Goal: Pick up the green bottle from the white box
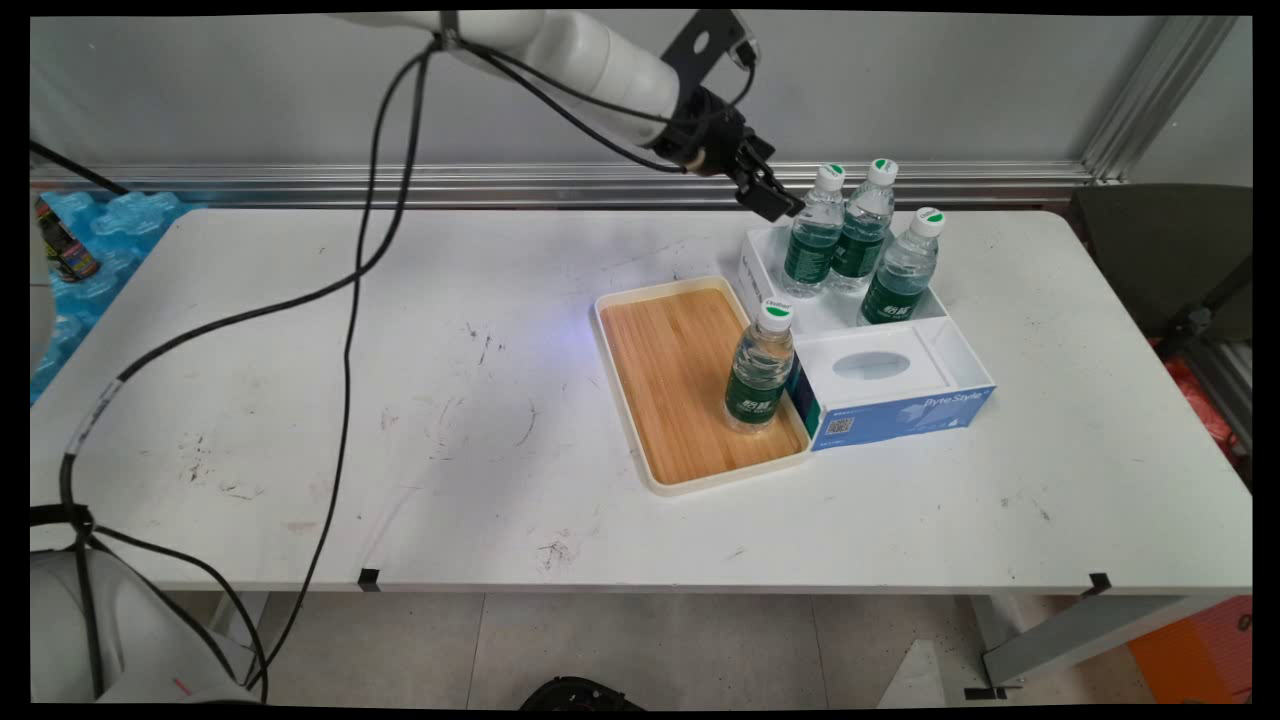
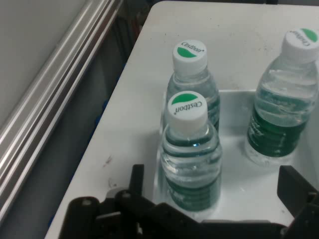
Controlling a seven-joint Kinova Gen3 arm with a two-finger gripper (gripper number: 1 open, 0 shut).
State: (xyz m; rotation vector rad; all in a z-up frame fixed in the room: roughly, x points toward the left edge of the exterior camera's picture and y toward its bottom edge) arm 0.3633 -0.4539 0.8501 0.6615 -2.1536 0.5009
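Note:
My gripper (image 1: 775, 200) hangs open just left of three green-labelled water bottles standing in a white box (image 1: 757, 262). The nearest bottle (image 1: 815, 235) stands between the open fingers in the hand view (image 2: 189, 149), with the gripper (image 2: 214, 181) level with its upper body and not touching it. A second bottle (image 2: 192, 74) stands right behind it (image 1: 862, 230). The third bottle (image 1: 905, 270) is off to one side (image 2: 279, 109). A fourth bottle (image 1: 760, 370) stands upright on a wooden tray (image 1: 660, 370) in front of the box.
A blue and white tissue box (image 1: 890, 385) lies against the tray's right side. An aluminium rail (image 1: 500, 185) runs along the wall behind the table. Black cables (image 1: 350, 330) hang over the table's left half. A dark chair (image 1: 1160, 260) stands at the right.

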